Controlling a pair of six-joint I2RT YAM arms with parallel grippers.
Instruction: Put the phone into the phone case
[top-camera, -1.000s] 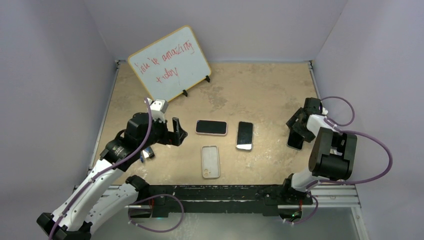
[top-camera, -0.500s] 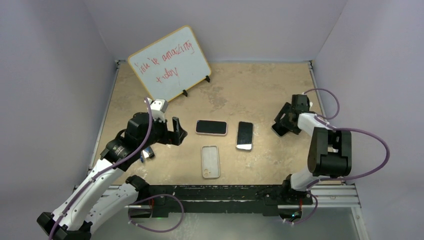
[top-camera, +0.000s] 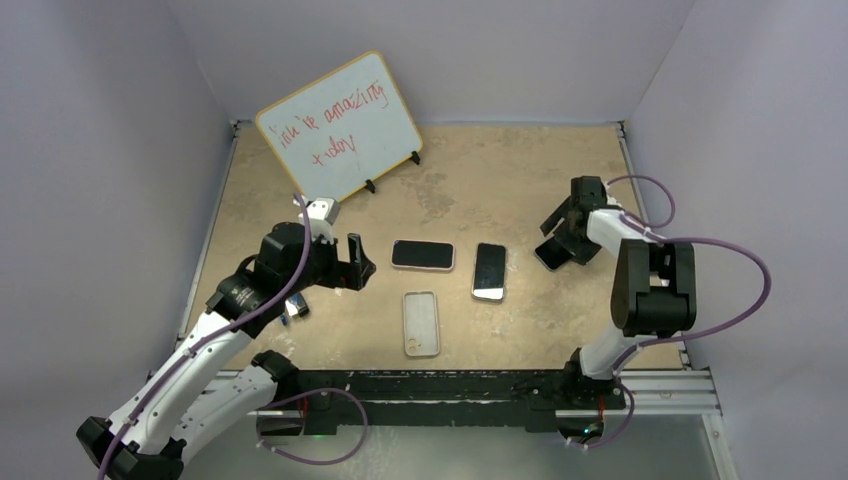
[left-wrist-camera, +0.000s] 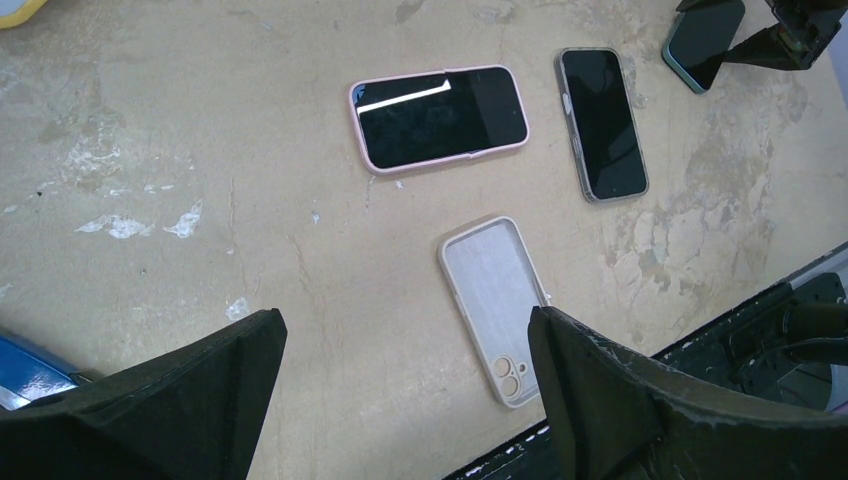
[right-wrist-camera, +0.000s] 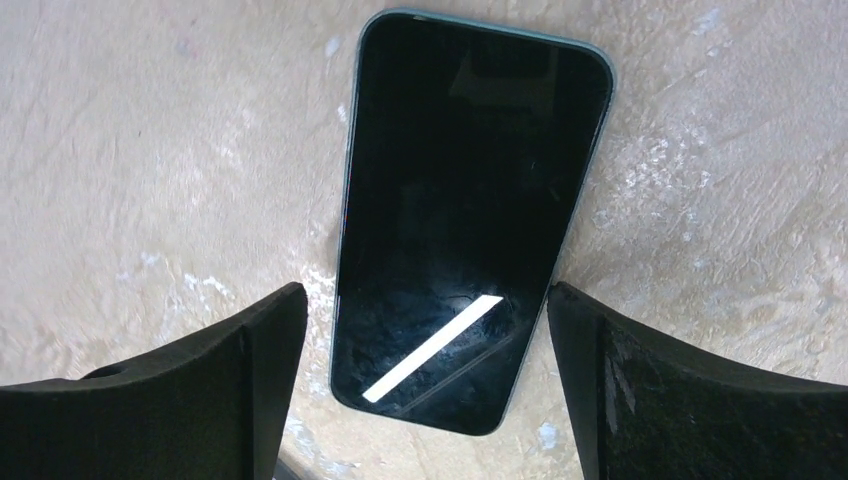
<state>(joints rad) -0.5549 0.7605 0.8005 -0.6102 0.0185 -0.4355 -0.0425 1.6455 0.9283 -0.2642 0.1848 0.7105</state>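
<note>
— What's the right gripper (right-wrist-camera: 427, 295) doing?

— Its jaws are spread wide, straddling the near end of the phone (right-wrist-camera: 470, 200), which faces screen up. I can't tell whether the phone is flat on the table (right-wrist-camera: 150, 150) or tipped. One finger looks to be at the phone's edge. Beside the other a sliver of table shows, so I'd say it isn't pinched.

— And the left gripper (left-wrist-camera: 400, 315)?

— Also spread and holding nothing. It hovers over the left of the table, near the case (left-wrist-camera: 495, 305).

— Is the case ready?

— It lies hollow side up, empty, toward the front edge. The phone is well off to its right, with the grey phone (left-wrist-camera: 600, 122) roughly between them. The pink phone (left-wrist-camera: 440, 117) lies just beyond the case. Both of those look cased already.

— So how far along?

— Hardly begun, I'd judge. The phone has yet to be gripped, carried across, lined up over the case and pressed in.
</note>
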